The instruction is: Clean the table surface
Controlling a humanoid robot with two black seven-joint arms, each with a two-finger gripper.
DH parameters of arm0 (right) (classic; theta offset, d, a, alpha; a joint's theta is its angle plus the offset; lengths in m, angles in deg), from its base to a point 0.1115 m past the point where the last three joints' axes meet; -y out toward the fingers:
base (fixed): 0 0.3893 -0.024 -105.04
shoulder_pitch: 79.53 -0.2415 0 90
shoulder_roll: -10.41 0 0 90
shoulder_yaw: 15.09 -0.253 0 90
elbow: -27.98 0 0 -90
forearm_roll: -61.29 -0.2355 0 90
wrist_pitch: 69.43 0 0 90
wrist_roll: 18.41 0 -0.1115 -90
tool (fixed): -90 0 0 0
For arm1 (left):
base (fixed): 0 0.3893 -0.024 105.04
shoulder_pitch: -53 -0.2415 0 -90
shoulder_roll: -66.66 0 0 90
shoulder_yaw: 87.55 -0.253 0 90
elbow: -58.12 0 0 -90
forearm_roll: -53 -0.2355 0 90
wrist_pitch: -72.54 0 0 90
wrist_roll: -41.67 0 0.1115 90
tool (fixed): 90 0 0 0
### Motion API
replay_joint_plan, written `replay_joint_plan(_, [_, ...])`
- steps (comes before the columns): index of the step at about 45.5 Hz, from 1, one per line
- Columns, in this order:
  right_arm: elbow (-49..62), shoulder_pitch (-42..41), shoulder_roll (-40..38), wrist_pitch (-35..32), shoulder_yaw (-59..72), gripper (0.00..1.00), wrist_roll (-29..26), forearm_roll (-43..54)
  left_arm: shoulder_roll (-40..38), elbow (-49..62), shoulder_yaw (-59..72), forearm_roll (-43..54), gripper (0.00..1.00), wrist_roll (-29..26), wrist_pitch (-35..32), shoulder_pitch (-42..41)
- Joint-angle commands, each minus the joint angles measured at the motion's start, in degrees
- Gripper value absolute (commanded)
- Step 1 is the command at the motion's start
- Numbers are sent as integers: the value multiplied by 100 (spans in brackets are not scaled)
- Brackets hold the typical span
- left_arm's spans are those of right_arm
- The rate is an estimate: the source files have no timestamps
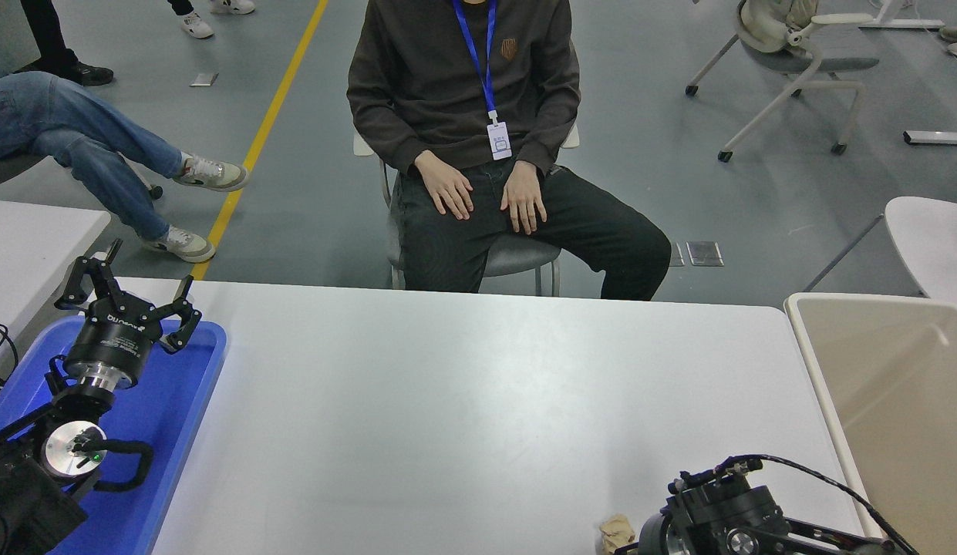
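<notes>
**Supervisor:** Where was the table surface, and what lay on it?

**Operator:** The table surface (463, 401) filled the middle of my head view, wide and white. Its far edge ran in front of a seated person (478, 139) whose hands rested on their thighs. A small crumpled tan wad (617, 530) sat at the near edge, just left of my right arm.

**Supervisor:** The arms?

**Operator:** My right gripper (640, 543) was low at the bottom edge, only the wrist housing and a looping black cable showing; I could not tell how its fingers stood. My left gripper (131, 297) was raised over the blue tray (193, 401) at lower left, pointing away from me, fingers spread wide with nothing between them.

**Supervisor:** Any writing?

**Operator:** There was white lettering on the left wrist body, too small for me to read.

**Supervisor:** Room to move?

**Operator:** The tray overlapped the table's left side, and a beige bin (894, 401) stood against the right edge. Between them the white top was broad and open to the far edge.
</notes>
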Motion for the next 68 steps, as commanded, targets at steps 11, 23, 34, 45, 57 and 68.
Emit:
replay_joint_plan(11, [41,-76,-62,201,-109,0,202,-289,0,0,0,0,100,0,-5,0])
replay_joint_plan(23, [-73,-594,-484,148,-171,0,149,-1036,0,0,0,0,100,0,4,0])
replay_joint_plan(34, [-372,-1289,-1301,25,-179,0,141,-1809,0,0,0,0,100,0,4,0])
replay_joint_plan(45, [-689,-2264,-2312,-326,-232,0,141,-2828,0,0,0,0,100,0,-5,0])
replay_joint_plan(57, [-759,-3047,-3129,-959,-583,0,141,-3725,0,0,0,0,100,0,-5,0])
replay_joint_plan(68, [-768,-3091,-3507,-1223,-1120,0,141,-3752,0,0,0,0,100,0,-5,0])
